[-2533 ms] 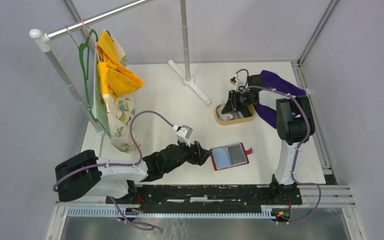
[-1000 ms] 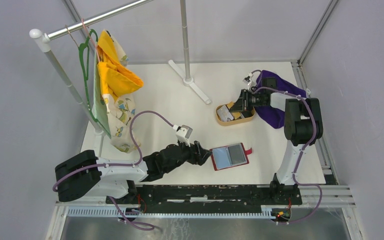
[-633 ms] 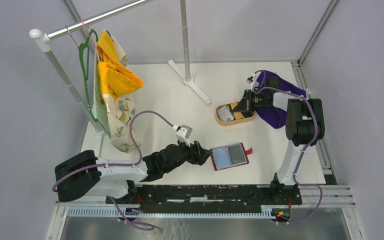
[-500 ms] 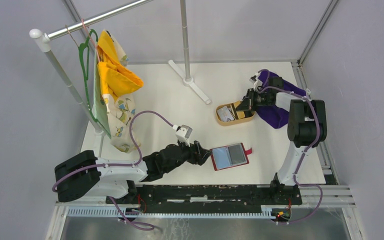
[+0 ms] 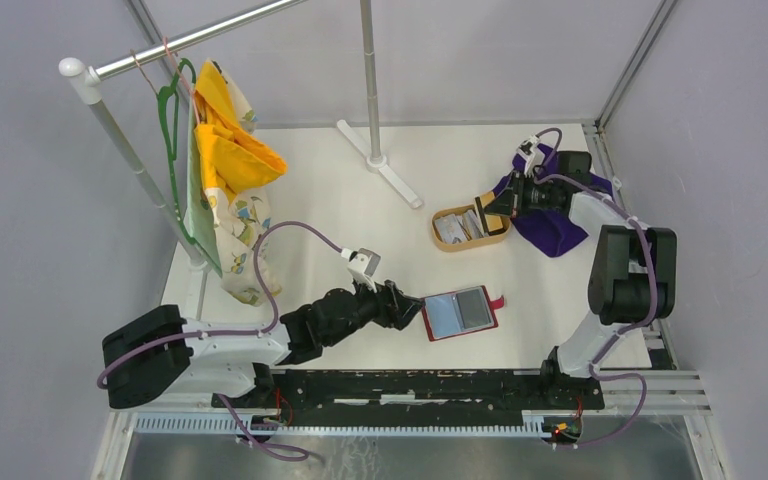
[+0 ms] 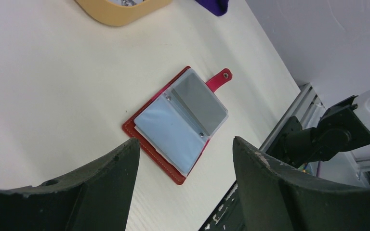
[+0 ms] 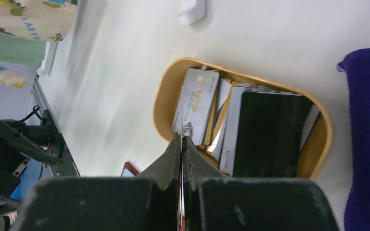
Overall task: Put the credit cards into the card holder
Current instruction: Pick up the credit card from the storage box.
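Note:
The card holder [image 5: 460, 312] [image 6: 180, 126] lies open on the table, red, with a pale blue and a grey card under its clear pockets. My left gripper [image 5: 415, 311] [image 6: 185, 142] is open, well above the table by the holder's left edge, not touching it. Several credit cards, among them a black one [image 7: 270, 130] and a silvery one [image 7: 200, 103], lie in the tan oval tray [image 5: 443, 240] [image 7: 164, 96]. My right gripper [image 5: 490, 203] [image 7: 182, 138] is shut on a thin card [image 7: 181, 110], seen edge-on above the tray's rim.
A purple cloth [image 5: 555, 225] [image 7: 366, 96] lies right of the tray under the right arm. A clothes rack with hanging garments [image 5: 225, 170] stands at the left. A pole's white foot [image 5: 380, 165] rests at the back centre.
My right gripper has shut on a card in the tray, and it has drawn back to the right and up with it. The left arm has barely moved.

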Robot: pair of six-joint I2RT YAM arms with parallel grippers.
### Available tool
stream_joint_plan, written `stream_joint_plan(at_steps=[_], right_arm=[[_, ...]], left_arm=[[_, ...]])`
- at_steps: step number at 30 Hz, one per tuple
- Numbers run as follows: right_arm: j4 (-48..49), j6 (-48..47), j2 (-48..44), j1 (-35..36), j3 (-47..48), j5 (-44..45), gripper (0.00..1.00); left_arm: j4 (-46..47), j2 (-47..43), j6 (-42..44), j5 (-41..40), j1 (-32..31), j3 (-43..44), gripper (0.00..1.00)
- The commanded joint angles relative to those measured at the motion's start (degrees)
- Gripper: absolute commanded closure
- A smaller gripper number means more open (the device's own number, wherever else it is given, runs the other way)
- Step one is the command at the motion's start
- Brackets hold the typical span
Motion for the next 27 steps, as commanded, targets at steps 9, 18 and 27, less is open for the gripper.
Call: stream_joint_plan(at_steps=[9, 18, 27], right_arm=[[22.0, 10.4, -19.5, 1.6, -18.5, -18.4, 1.0], [39.7, 17.5, -31.7, 9.9, -31.3, -20.3, 1.0], [40.4, 17.5, -33.3, 16.2, -32.5, -21.2, 1.0]], left_arm=[[13.6, -2.4, 1.2, 4.2, -0.1, -2.4, 0.19], [16.3, 3.5, 3.7, 4.9, 0.0, 2.1, 0.18], [24.6, 12.8, 1.7, 10.6, 2.0, 5.9, 0.23]])
